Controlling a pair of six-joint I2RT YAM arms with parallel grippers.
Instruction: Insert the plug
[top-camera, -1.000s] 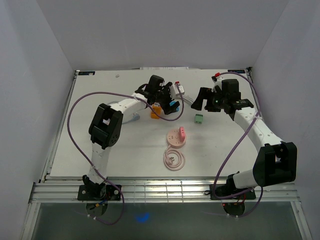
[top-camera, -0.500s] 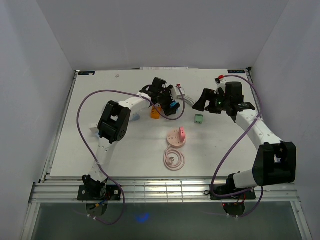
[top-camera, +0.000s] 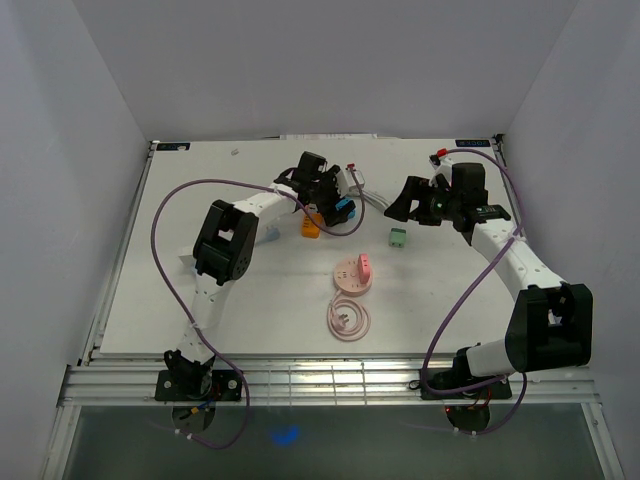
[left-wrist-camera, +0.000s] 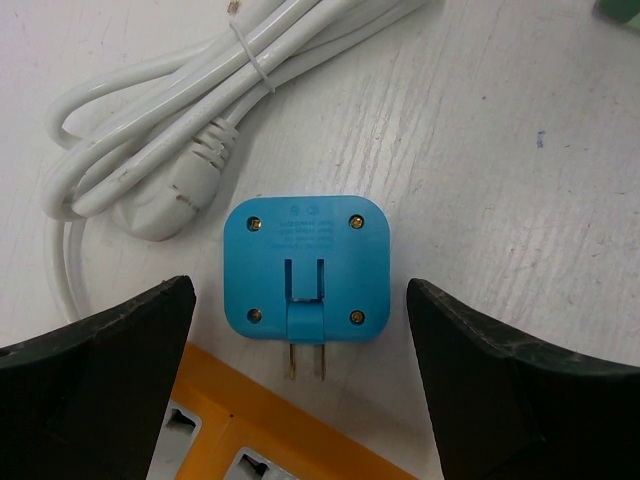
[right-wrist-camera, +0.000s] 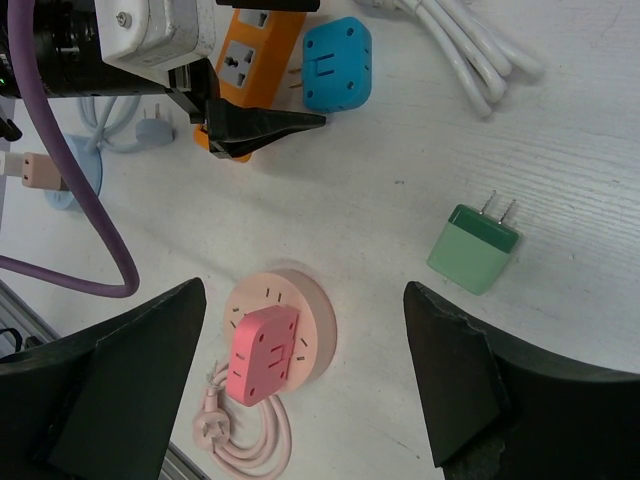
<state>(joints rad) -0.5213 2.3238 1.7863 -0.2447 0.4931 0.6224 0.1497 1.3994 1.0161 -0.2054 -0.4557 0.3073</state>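
Plug (left-wrist-camera: 305, 262) midway between left end effector's (left-wrist-camera: 300, 290) fingers (left-wrist-camera: 110, 350)

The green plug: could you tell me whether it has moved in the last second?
No. The green plug sits where it was, beyond and right of the pink round socket.

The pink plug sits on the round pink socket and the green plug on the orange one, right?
No. The pink plug sits on the round pink socket, but the green plug lies alone on the table, per the right wrist view.
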